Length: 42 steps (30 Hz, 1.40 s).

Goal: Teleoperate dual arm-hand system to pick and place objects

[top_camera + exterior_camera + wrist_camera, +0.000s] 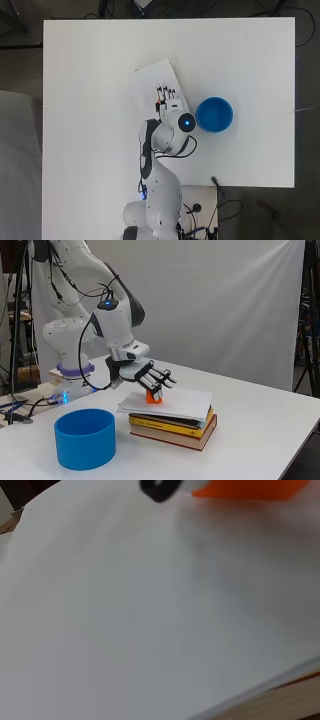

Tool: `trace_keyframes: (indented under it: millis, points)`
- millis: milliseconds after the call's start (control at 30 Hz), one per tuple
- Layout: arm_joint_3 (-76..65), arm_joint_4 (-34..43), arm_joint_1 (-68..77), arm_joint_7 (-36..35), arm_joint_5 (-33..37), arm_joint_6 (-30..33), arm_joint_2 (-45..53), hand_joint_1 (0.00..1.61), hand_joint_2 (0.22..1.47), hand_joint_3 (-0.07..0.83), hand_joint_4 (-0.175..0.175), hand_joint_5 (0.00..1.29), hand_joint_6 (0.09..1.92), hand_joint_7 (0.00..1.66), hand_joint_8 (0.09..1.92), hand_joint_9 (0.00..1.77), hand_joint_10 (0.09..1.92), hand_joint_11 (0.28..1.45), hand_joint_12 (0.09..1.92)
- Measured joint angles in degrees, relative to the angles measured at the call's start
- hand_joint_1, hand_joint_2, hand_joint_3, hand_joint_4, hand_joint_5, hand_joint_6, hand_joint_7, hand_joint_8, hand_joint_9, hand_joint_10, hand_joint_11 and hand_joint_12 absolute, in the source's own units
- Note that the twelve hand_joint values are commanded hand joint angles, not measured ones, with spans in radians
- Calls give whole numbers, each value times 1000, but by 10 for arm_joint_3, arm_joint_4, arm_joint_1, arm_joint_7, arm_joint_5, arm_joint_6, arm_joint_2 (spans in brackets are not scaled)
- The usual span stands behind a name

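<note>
Orange block on the book stack, the hand over it.

A small orange block (154, 397) sits on the white cover of the top book (176, 404) of a stack of books (172, 427) on the white table (260, 425). The black and white hand (142, 374) hangs just above the block, its fingers (162, 378) stretched out and only slightly bent, holding nothing; whether they touch the block cannot be told. In the wrist view the block (250, 489) shows at the frame's edge beside a dark fingertip (160, 489). A blue bowl (214, 114) stands on the table just beside the stack, empty.
</note>
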Motion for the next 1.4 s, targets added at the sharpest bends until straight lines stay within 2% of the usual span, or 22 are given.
trace_keyframes:
  millis: [67, 133, 267, 300, 333, 367, 400, 467, 633, 700, 733, 800, 833, 900, 933, 1000, 1033, 1067, 1133, 1233, 1300, 1400]
  points:
    - [2, -9, 1, -17, 15, -16, -6, 1261, 1109, 0, 68, 411, 87, 396, 87, 799, 349, 649, 581]
    - [4, -15, 3, -33, 35, -29, -12, 1209, 1107, -1, 76, 396, 87, 373, 87, 837, 112, 709, 372]
    - [9, -2, 3, -63, 49, -45, -32, 1224, 1100, -1, 88, 336, 87, 341, 87, 849, 87, 758, 223]
    - [9, 7, 3, -65, 46, -56, -37, 1355, 1092, -1, 81, 331, 87, 394, 87, 857, 434, 781, 239]
    - [10, 15, 1, -64, 41, -69, -44, 1462, 1095, -4, 72, 323, 87, 462, 87, 849, 806, 757, 397]
    - [12, 22, -1, -62, 34, -80, -53, 1527, 1101, -3, 66, 313, 87, 511, 87, 833, 1050, 708, 598]
    - [13, 28, -3, -60, 24, -87, -66, 1561, 1108, -2, 62, 303, 87, 537, 87, 817, 1190, 662, 764]
    - [13, 42, -7, -54, 1, -97, -94, 1585, 1114, 0, 55, 278, 87, 552, 87, 801, 1301, 614, 919]
    - [17, 102, -20, 33, -59, -161, -128, 1591, 1122, 1, 49, 227, 87, 560, 87, 785, 1355, 578, 1052]
    - [19, 129, -25, 80, -83, -192, -142, 1591, 1127, 1, 50, 210, 87, 573, 87, 777, 1372, 573, 996]
    - [17, 138, -27, 101, -92, -202, -146, 1591, 1130, 1, 50, 198, 87, 583, 87, 770, 1383, 585, 864]
    - [7, 150, -35, 126, -116, -214, -156, 1591, 1133, 0, 52, 179, 87, 614, 87, 765, 1390, 650, 402]
    - [1, 157, -39, 126, -130, -221, -163, 1591, 1135, 0, 53, 176, 87, 624, 87, 760, 1393, 680, 232]
    - [-11, 176, -45, 121, -158, -235, -170, 1590, 1136, 0, 53, 182, 87, 639, 87, 758, 1390, 708, 87]
    - [-21, 187, -49, 121, -170, -245, -171, 1589, 1148, -12, 75, 267, 109, 573, 249, 746, 1401, 724, 87]
    - [-48, 206, -56, 125, -186, -262, -173, 1588, 1173, -9, 102, 199, 744, 323, 1040, 695, 1481, 775, 87]
    - [-59, 209, -58, 127, -194, -265, -171, 1588, 1180, -6, 106, 171, 1010, 259, 1348, 680, 1508, 794, 87]
    - [-69, 211, -59, 126, -202, -263, -167, 1533, 1221, 2, 113, 145, 1247, 310, 1526, 679, 1557, 808, 87]
    - [-95, 215, -59, 117, -209, -253, -149, 1463, 1270, 4, 118, 109, 1515, 401, 1661, 690, 1598, 824, 87]
    - [-152, 219, -57, 103, -209, -233, -107, 1436, 1292, 3, 118, 92, 1638, 431, 1717, 689, 1604, 822, 87]
    - [-183, 218, -56, 95, -207, -216, -71, 1433, 1294, 1, 113, 100, 1632, 437, 1734, 689, 1585, 814, 87]
    - [-209, 220, -54, 91, -196, -201, -16, 1443, 1256, -3, 106, 229, 1382, 518, 1681, 743, 1444, 788, 87]
